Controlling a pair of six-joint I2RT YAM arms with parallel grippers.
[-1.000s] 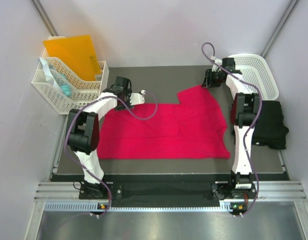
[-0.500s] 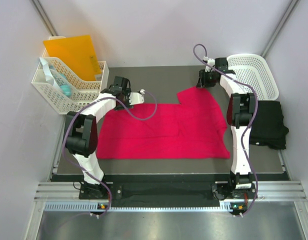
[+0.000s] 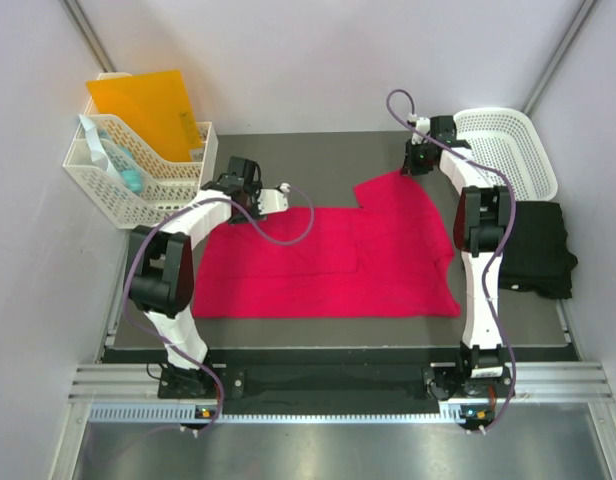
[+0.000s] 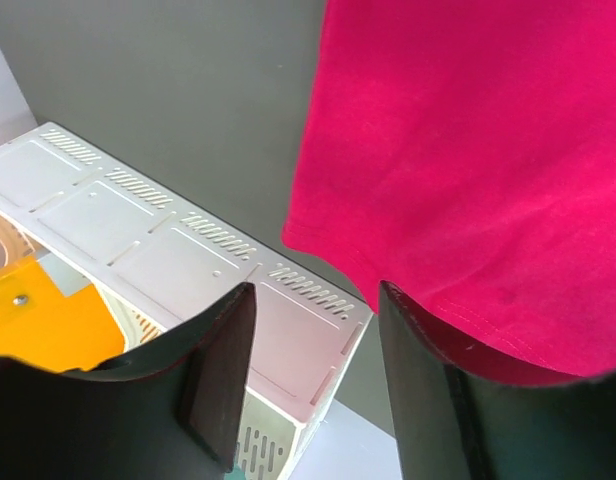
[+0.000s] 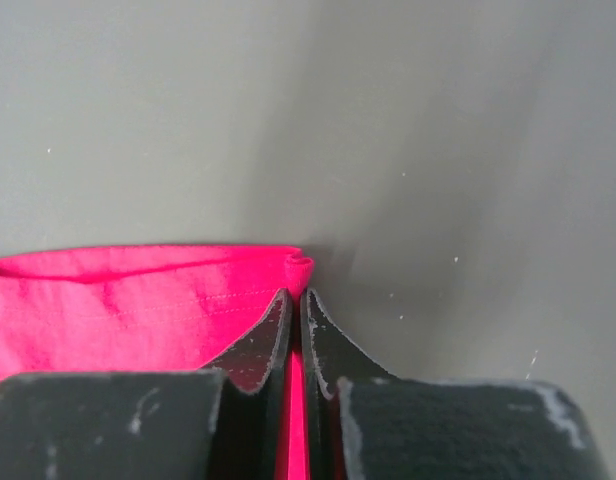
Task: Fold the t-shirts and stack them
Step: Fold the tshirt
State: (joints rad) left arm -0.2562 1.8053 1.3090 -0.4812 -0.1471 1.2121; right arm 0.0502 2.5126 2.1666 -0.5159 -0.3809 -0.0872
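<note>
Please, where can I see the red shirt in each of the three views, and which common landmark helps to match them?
Top external: red shirt spread flat across the middle of the grey mat.
Left wrist: fills the upper right, its hem reaching the left gripper.
Right wrist: lower left, its corner pinched in the shut right gripper.
Shared landmark: the grey mat, in all three.
</note>
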